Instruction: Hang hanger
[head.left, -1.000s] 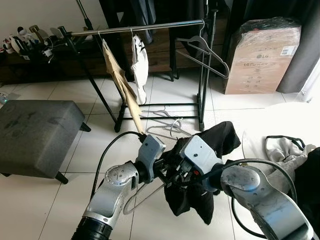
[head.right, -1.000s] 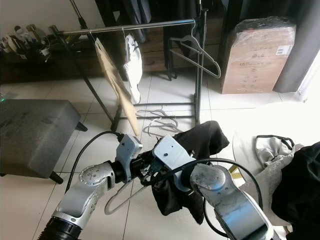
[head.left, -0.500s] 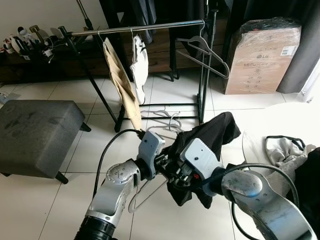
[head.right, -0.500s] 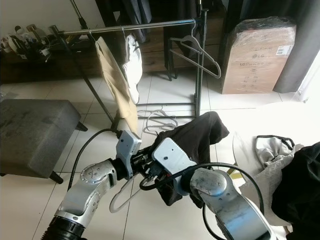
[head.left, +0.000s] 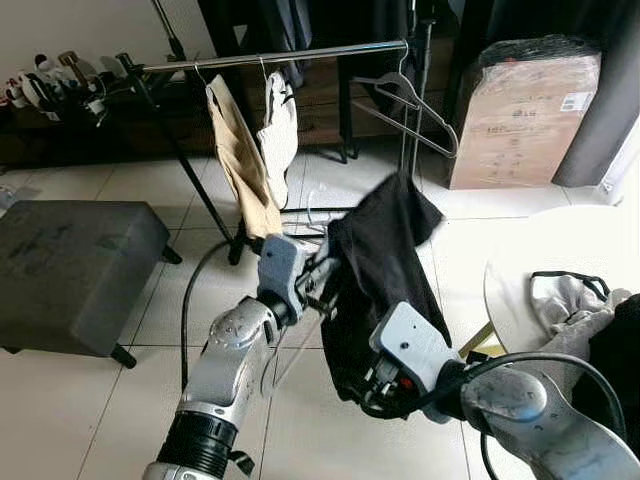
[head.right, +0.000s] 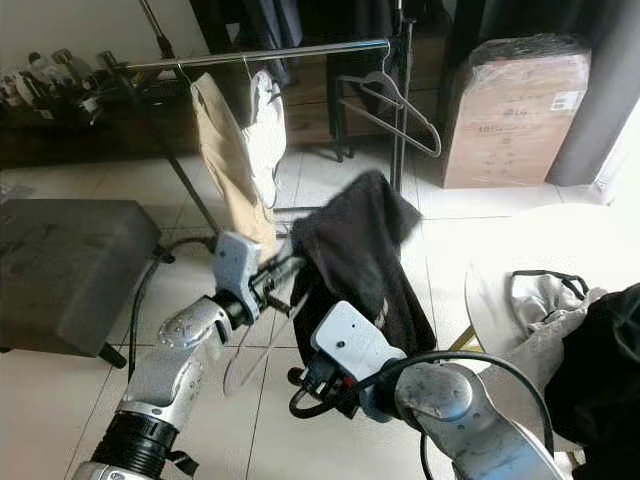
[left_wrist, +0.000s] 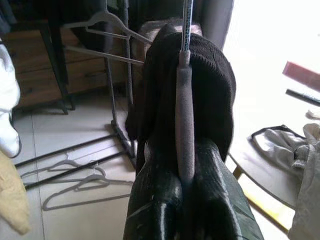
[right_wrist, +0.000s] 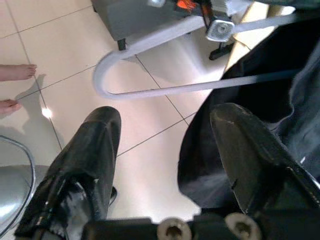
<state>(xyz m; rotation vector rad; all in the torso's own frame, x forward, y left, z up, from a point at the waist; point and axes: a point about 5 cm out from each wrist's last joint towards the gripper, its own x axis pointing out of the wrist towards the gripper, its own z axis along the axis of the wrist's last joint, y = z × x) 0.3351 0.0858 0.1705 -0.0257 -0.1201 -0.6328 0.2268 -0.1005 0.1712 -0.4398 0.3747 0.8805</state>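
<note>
Hanger (left_wrist: 184, 115): pinched tight in left end effector (left_wrist: 186, 200), black garment (head.left: 380, 270) draped over it
Right end effector (right_wrist: 165, 150): spread wide, empty, by garment's lower edge
Rail (head.left: 280, 56): well beyond

Left silver arm is raised and extended forward, elbow bent, with its left gripper of two long black fingers (head.left: 322, 275) pointing ahead and slightly down; in the left wrist view the fingers (left_wrist: 155, 200) are pressed together around the grey foam-covered bar of a hanger (left_wrist: 184, 115). Right silver arm reaches in low from the robot's right across its front, its right gripper of two long black fingers (right_wrist: 165, 145) spread wide apart with nothing between them, aimed down and forward by the garment's lower part.
</note>
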